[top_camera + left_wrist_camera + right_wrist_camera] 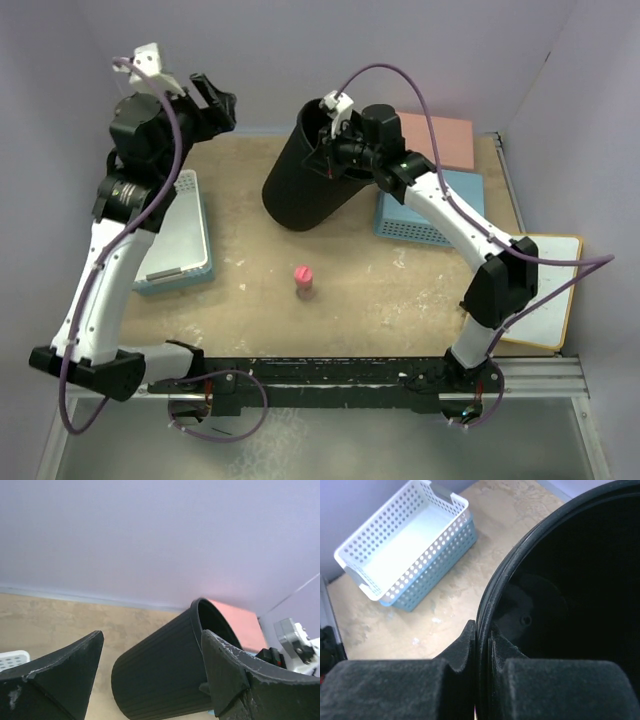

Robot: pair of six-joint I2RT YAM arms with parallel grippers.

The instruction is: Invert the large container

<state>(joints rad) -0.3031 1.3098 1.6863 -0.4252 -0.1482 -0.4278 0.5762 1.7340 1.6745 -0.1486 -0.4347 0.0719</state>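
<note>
large container: black, round, ribbed side, rolled rim; sitting at far middle of the desk, leaning hard, not upright
container tilt: mouth is pointing up and to the far right, base is pointing toward the near left; cannot tell if the low edge of the base is touching the desk
right hand: clenched on the container's rim at its near side, grasping it
right fingers: one is sitting outside the wall, the other inside, rim is running between them; inside of container is showing dark in the right wrist view
left hand: released, hanging raised near the far left corner, apart from the container, grasping nothing
left fingers: standing wide apart; left wrist view is looking between them at the tilted container, no contact
white basket: perforated, nesting inside a blue basket, lying at the left side of the desk beside the left arm
second blue basket: lying just right of the container, partly under the right arm
pink basket: lying at the far right, behind the second blue basket
small pink thing: standing alone mid-desk, near side of the container, well apart from it; too small to name
</note>
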